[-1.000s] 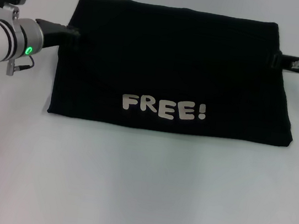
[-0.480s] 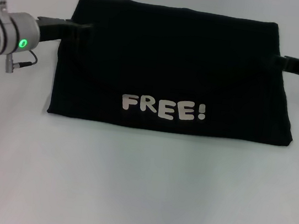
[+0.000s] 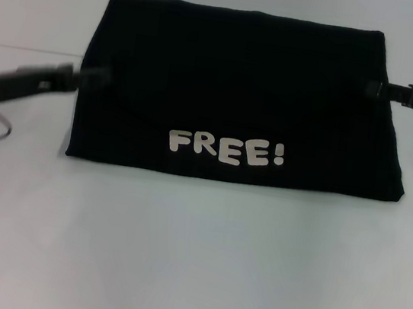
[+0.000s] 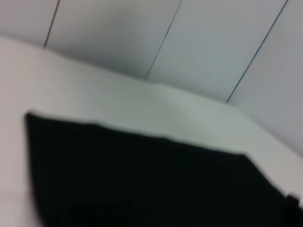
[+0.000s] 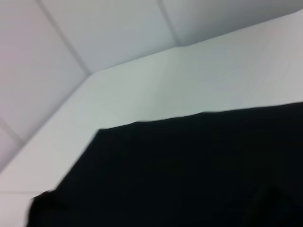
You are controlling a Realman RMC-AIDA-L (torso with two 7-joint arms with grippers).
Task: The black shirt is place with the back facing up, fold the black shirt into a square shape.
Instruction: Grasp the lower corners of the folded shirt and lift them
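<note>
The black shirt (image 3: 239, 90) lies folded into a wide flat rectangle on the white table, with the pale "FREE!" lettering (image 3: 226, 149) facing up near its front edge. My left gripper (image 3: 94, 76) is raised over the shirt's left edge, its tip well above the cloth. My right gripper (image 3: 376, 89) is at the shirt's right edge, farther back. The shirt fills the lower part of the left wrist view (image 4: 142, 179) and of the right wrist view (image 5: 189, 175).
The white table (image 3: 191, 260) stretches bare in front of the shirt. A pale panelled wall (image 4: 189, 42) rises behind the table's far edge.
Both arms have drawn outward from the shirt's sides. The left arm has risen a little and moved left, and the right arm has slid right, almost out of view. The shirt has not moved.
</note>
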